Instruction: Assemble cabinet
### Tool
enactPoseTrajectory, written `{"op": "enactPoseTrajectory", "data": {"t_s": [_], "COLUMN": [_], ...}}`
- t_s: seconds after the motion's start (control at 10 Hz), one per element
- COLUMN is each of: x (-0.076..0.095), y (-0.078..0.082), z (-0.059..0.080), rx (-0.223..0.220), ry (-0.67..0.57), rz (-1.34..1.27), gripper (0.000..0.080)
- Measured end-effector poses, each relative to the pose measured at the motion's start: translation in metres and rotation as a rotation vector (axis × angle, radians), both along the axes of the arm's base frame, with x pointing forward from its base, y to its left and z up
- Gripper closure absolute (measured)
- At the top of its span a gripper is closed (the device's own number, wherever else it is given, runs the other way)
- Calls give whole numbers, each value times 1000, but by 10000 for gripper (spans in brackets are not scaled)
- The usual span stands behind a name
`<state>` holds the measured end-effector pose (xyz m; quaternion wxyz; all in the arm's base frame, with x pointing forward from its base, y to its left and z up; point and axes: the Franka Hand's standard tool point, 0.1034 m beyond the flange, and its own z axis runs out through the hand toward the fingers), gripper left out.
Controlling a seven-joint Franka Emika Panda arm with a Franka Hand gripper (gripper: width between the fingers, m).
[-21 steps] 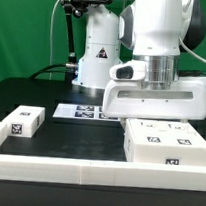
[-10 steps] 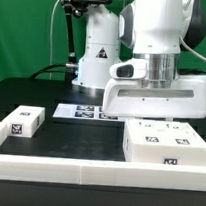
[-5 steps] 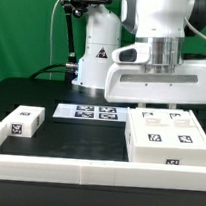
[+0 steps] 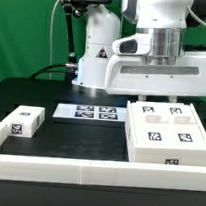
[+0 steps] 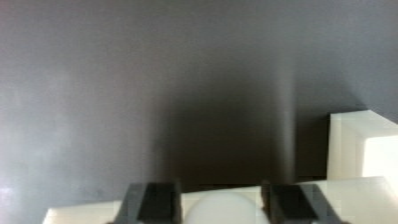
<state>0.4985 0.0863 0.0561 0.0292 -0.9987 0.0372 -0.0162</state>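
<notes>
From where I stand, the cabinet point(image 4: 166, 141) sits on the black table point(image 4: 78, 139) at the exterior view's right. It is a squat white box with tags on its top and front face, hard up against the low white frame rail point(image 4: 76, 171) that runs along the near edge. The gripper point(image 5: 222, 190) hangs right above its far edge, and the broad white hand leaves the whole of the cabinet's top in sight in the exterior view. In the wrist view the two fingers point(image 5: 151, 200) stand apart with a clear gap. A strip of white shows low between them, which I take for a part of the cabinet pinched in the jaws. The point that matters is that the cabinet is already in the jaws rather than waiting below them, so I'd say the grasp is made and its far end is raised. The box's longer side seems to run across the exterior view, the same way the hand is turned, and it looks too wide for that spread, so the jaws have it by a wall or an edge. The small block point(image 4: 25, 123) lies well apart at the exterior view's left, and the marker board point(image 4: 90, 112) lies flat between the two, farther back.
</notes>
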Motion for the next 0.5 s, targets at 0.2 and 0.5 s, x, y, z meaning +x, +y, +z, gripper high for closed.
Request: {"op": "enactPoseTrajectory", "data": {"t_s": [0.2,0.5], "x": [0,4], "y": [-2,-2], "z": [15,44], "rx": [-3,-7], "ry": [33,83], "rz": [3,7], "gripper": [580,580]}}
